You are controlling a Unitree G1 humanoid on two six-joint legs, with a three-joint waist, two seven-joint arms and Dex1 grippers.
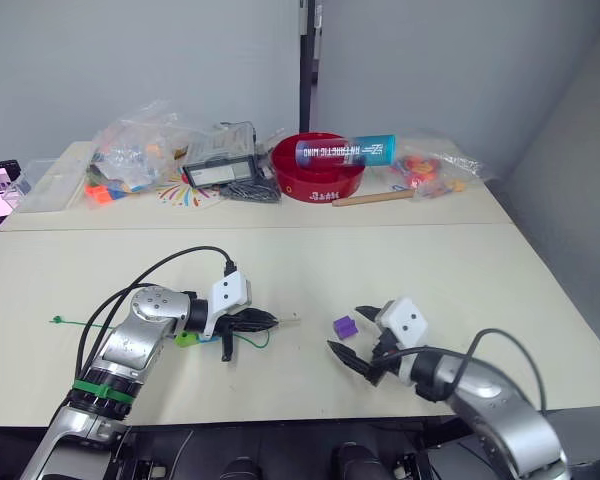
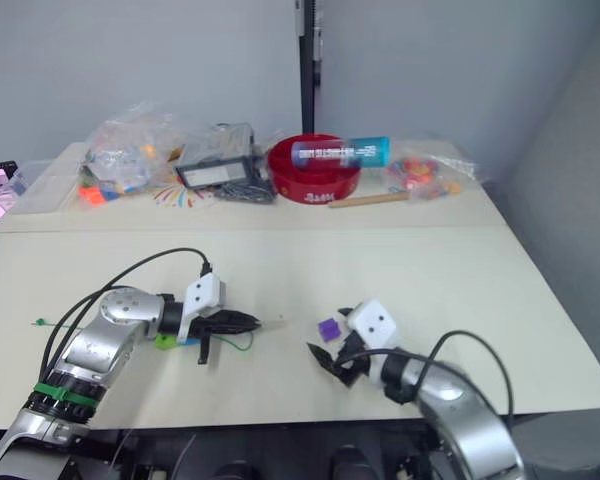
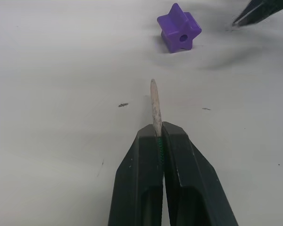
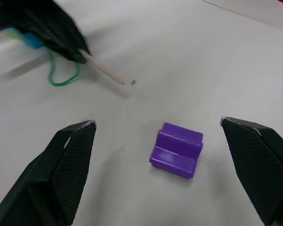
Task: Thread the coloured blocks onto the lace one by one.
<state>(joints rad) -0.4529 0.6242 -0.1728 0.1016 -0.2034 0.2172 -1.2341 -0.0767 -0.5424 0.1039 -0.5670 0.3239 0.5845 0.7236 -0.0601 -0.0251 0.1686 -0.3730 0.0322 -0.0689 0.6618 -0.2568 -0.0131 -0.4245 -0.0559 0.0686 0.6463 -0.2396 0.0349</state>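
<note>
One purple block (image 4: 176, 150) sits between the right gripper (image 4: 172, 172)'s spread fingers; the left gripper (image 3: 159, 141) pinches the lace (image 3: 155, 106)'s tip, threaded blocks half-hidden behind it.

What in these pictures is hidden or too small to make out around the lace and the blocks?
- Lace: behind the tip, clamped between the left gripper fingers in the left wrist view.
- Threaded blocks: partly covered by the left arm in the eye views; count unclear.
- Purple block: its hole faces away in the right wrist view.

Left gripper (image 1: 265, 320) lying low, fingers (image 3: 146, 188) pressing together; right gripper (image 1: 355, 332) hovering, fingers (image 4: 68, 162) spreading wide.
</note>
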